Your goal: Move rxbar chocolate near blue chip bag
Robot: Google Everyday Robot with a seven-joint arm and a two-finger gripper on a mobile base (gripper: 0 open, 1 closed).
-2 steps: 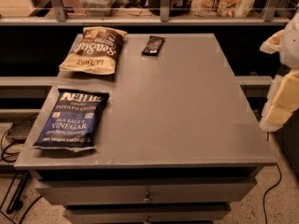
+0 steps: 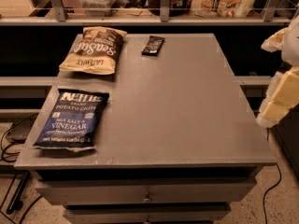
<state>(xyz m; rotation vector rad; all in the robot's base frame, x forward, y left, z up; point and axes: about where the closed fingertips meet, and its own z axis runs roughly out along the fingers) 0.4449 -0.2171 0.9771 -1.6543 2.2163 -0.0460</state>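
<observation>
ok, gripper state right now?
Gripper: off the grey table's right edge, fully open; not holding the small black-brown rxbar chocolate wrapper, which lies at the table's far side.

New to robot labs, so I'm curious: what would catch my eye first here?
A large dark blue Kettle potato chip bag lies at the grey table's near left corner, a tan and brown chip bag behind it. A small flat black-brown snack bar wrapper sits alone near the far edge. The robot's pale cream end effector hangs beyond the table's right side, away from them.

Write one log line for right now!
gripper: right of table | snack bar: far side, untouched | blue chip bag: near-left corner
</observation>
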